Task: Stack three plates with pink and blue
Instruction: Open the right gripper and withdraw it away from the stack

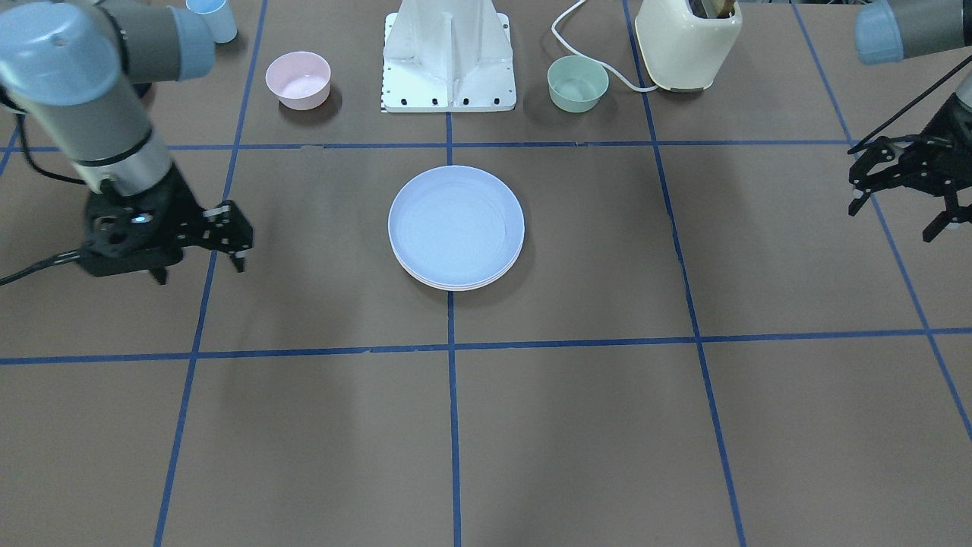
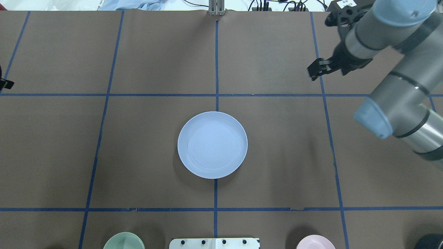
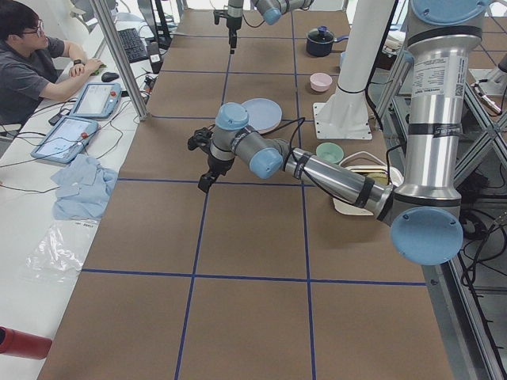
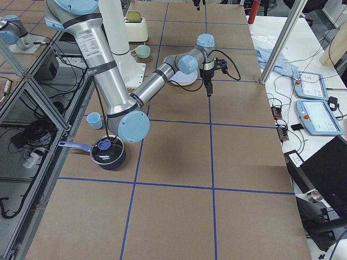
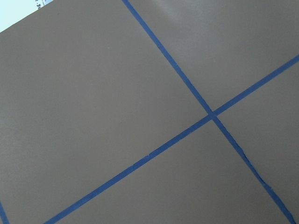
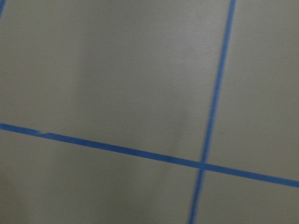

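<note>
Stack of three plates (image 1: 459, 286) sits on the table (image 1: 607, 425) directly in front of the white mount (image 1: 449, 57), centred on the tape line running out from it. The light blue plate (image 1: 456, 224) is on top. Two thin pale rims show under its near edge, probably the pink and cream ones, though the colours are too faint to call.

Judgement: stacking looks complete, with only clearing the arms left.

Right gripper (image 1: 201, 270) has fingers spread and empty, well out to one side of the mount. Left gripper (image 1: 892, 222) is likewise spread and empty, well out to the other side.

Pink bowl (image 1: 298, 80) and green bowl (image 1: 577, 83) flank the mount, well apart from the stack. Rims look aligned, with no overhang, and bare table surrounds the stack.
</note>
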